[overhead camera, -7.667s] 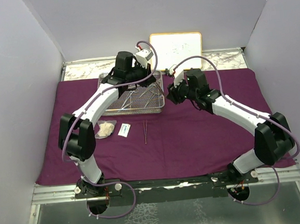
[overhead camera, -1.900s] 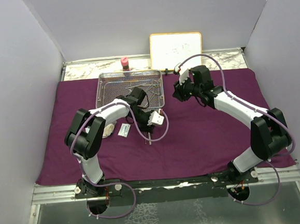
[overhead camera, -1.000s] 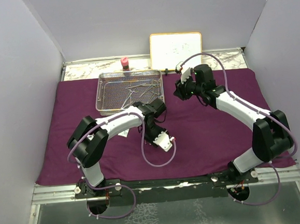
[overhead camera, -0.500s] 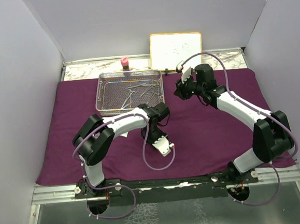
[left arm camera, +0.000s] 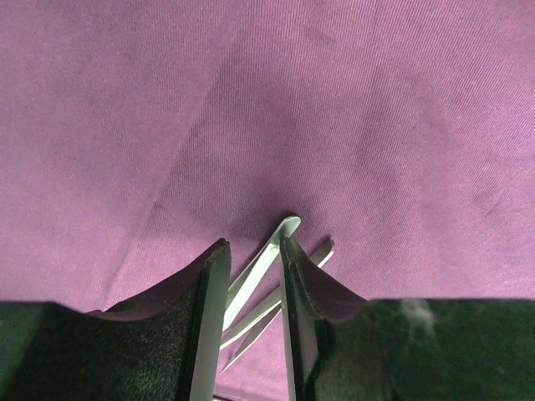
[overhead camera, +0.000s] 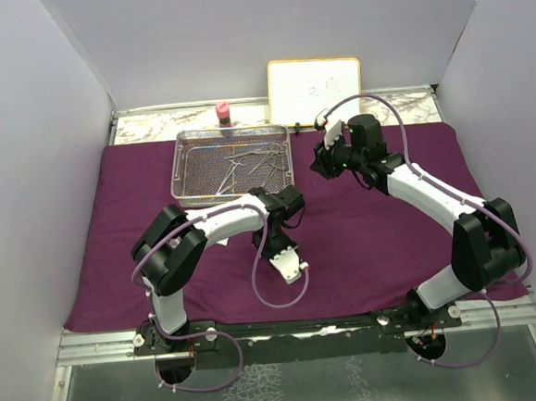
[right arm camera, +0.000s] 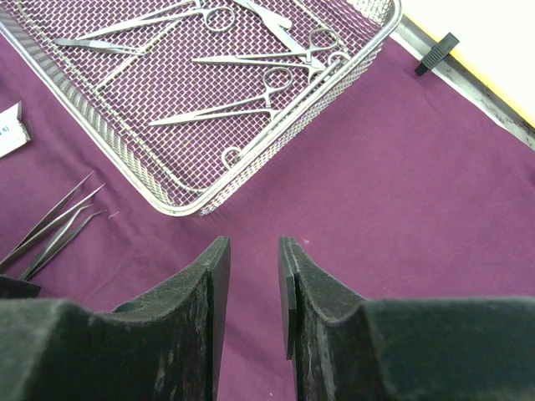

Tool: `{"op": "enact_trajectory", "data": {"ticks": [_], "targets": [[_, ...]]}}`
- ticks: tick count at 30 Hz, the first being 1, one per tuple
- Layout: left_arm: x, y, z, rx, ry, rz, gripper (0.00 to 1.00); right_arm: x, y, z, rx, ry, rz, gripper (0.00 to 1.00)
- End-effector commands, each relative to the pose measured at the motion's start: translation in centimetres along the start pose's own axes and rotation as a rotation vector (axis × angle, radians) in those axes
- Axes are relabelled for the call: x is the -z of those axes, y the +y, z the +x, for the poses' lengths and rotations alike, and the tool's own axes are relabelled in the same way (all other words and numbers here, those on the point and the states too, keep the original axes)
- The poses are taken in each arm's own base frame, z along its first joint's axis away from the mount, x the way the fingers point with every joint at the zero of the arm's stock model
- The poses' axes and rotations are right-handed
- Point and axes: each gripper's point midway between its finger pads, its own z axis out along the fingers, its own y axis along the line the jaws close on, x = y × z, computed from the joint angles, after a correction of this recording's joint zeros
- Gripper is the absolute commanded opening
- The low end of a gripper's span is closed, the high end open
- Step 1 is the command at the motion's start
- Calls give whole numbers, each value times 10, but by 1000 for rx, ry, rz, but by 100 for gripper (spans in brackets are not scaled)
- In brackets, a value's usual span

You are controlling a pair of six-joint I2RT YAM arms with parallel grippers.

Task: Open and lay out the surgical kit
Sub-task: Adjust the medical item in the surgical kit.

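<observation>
Left wrist view: left gripper (left arm camera: 251, 276) jaws closing around steel forceps (left arm camera: 266, 261), tips touching purple cloth wrap (left arm camera: 267, 109). Close jaws on the forceps. Right gripper (right arm camera: 252, 284) jaws spread, empty, below mesh tray (right arm camera: 368, 50) upper left.

The top external view looks down and forward from above and behind both arm bases, covering the whole purple cloth (overhead camera: 392, 237) and the mesh tray (overhead camera: 233, 164).

The left wrist view faces straight down, very near the cloth (left arm camera: 334, 109), past its own fingers.

The right wrist view looks obliquely from higher up toward the tray (right arm camera: 209, 100). It shares the tray and cloth with the top view.
</observation>
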Motion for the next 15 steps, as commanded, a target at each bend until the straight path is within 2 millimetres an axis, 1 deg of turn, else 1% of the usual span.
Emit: {"op": "enact_trajectory", "data": {"ticks": [1,15], "targets": [[-3,-2,1,-53,15,39,32,4,2,-7,8,-25,-15,30],[-5,-6,8,-84,55,67,26,4,1,-7,7,-25,-15,30]]}}
